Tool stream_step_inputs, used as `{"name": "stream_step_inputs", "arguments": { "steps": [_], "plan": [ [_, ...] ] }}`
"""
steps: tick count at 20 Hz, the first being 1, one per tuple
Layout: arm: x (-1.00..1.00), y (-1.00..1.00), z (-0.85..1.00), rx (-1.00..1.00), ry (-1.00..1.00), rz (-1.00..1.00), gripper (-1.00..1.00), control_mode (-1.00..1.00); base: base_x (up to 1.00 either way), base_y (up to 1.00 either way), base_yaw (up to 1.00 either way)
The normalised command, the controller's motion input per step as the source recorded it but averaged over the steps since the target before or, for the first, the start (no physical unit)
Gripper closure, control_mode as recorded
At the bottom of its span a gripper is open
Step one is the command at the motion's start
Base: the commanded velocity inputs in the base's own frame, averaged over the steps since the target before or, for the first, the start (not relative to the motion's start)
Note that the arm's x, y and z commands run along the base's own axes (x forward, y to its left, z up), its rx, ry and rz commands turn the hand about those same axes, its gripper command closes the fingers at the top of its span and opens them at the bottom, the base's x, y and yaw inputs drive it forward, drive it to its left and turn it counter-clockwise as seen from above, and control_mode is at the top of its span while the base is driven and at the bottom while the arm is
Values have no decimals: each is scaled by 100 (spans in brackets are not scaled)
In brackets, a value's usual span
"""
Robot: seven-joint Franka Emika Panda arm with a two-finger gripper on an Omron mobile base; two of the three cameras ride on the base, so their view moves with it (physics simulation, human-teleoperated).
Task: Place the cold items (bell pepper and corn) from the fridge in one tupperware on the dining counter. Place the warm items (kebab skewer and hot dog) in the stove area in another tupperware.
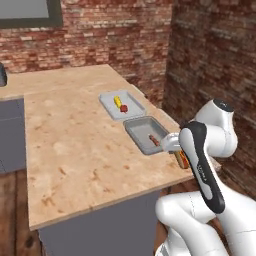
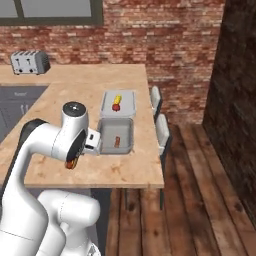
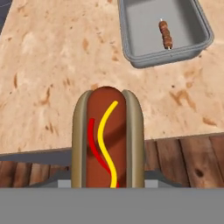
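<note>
Your hot dog (image 3: pixel 108 140) is clamped in the tool (image 3: pixel 108 181), which is part-closed around the bun, hanging over the near edge of the bench (image 3: pixel 52 65). Just ahead of the tool sits the darker tray (image 3: pixel 135 26) with the kebab skewer (image 3: pixel 166 34) lying inside. Beyond that, the paler tray (image 1: pixel 107 100) holds the corn (image 1: pixel 117 101) and bell pepper (image 1: pixel 124 107).
</note>
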Motion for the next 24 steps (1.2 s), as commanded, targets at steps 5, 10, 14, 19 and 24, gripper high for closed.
{"name": "stream_step_inputs", "arguments": {
  "steps": [5, 10, 14, 19, 24],
  "plan": [
    [0, 0, 0, 0, 0, 0, 100, 100, 80, -24, 45],
    [0, 0, 0, 0, 0, 0, 100, 100, 54, -51, 37],
    [0, 0, 0, 0, 0, 0, 100, 100, 60, -47, 13],
    [0, 0, 0, 0, 0, 0, 100, 100, 45, -57, 0],
    [0, 0, 0, 0, 0, 0, 100, 100, 59, -53, 0]
  ]
}}
